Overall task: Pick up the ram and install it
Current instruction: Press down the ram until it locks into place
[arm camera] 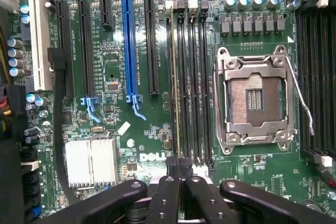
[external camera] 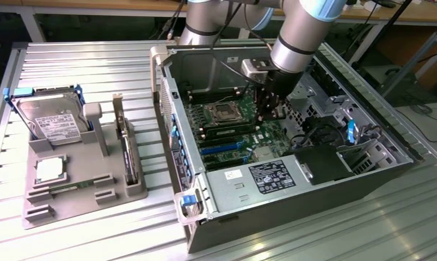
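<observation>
Jaws are pressed together on your gripper (arm camera: 181,174), directly above the ram (arm camera: 175,85). You see that stick seated edge-on in the motherboard (arm camera: 147,129) slot beside the empty processor socket (arm camera: 255,99).

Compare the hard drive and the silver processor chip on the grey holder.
The hard drive stands tilted in its slot; the processor chip lies flat. The hard drive is larger, with a white label; the processor chip is square and silver. Both rest on the grey holder.

A robotics lab — slatted metal bench (external camera: 87,60), opened computer case (external camera: 291,163), parts fixture (external camera: 80,179).
</observation>
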`<act>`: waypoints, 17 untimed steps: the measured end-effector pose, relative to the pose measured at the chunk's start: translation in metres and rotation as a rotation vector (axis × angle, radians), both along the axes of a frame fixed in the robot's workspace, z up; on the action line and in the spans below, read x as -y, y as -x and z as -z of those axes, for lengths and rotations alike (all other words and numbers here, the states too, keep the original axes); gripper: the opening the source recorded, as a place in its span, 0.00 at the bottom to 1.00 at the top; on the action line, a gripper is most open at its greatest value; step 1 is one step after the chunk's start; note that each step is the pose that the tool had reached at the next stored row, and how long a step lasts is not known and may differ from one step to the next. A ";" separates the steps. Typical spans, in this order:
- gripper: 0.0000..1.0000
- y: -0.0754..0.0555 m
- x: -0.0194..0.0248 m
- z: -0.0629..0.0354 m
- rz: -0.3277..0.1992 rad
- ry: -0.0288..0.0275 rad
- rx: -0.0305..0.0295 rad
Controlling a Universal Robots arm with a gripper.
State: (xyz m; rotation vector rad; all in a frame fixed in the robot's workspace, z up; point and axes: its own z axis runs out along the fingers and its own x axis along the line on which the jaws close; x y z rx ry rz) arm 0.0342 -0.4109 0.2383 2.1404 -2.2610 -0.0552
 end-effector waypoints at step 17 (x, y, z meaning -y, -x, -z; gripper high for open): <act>0.11 0.069 0.0001 -0.0122 0.000 0.0006 0.0048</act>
